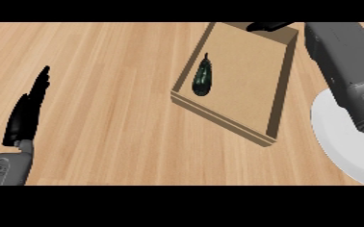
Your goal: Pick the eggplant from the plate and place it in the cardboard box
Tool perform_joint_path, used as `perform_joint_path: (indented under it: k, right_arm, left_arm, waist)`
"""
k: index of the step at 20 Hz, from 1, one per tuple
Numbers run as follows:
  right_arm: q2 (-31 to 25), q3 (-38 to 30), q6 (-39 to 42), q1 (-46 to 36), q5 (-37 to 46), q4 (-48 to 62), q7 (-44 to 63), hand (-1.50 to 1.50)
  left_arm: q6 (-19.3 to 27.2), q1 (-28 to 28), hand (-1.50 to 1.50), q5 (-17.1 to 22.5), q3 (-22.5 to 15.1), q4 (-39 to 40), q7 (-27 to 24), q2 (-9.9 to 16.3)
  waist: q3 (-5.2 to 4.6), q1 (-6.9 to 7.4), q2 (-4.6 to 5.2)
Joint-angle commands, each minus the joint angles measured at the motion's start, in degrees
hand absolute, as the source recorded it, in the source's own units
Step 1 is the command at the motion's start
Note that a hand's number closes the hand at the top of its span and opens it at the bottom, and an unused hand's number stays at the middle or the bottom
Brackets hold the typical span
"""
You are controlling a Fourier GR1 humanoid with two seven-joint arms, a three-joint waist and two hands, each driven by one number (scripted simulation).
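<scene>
The setting is a kitchen work surface, indicated by a light wood-grain counter (107, 101) carrying a white plate (338, 139), a dark eggplant (202, 78) as foodstuff, and an open cardboard box (280, 91) placed beside the plate.

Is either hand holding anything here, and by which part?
Nothing is held. The eggplant lies free in the cardboard box; the left hand rests open, and the right hand grips nothing.

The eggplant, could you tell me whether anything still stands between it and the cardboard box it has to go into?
Nothing does: the eggplant already lies inside the cardboard box, on its floor near the left wall. The white plate at the right edge shows nothing on its visible part. The right hand shows at the box's far rim; the left hand rests at the left edge.
</scene>
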Motion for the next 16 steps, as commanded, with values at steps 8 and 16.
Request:
perform_joint_path:
  k: [8, 16]
  right_arm:
    - [-16.9, -2.5, 11.4, 6.6, -1.3, 1.8, -4.1, -1.5]
    - [-23.3, 0.4, 18.7, 10.5, 2.0, 1.3, -9.2, -1.5]
  left_arm:
    - [0.5, 0.6, 0.0, -0.7, -0.1, 0.5, -2.0, -1.1]
    - [-0.5, -2.8, 0.0, -0.9, -0.8, 0.9, -0.5, -1.3]
  waist:
    - [0.13, 0.63, 0.59]
    - [0.32, 1.19, 1.22]
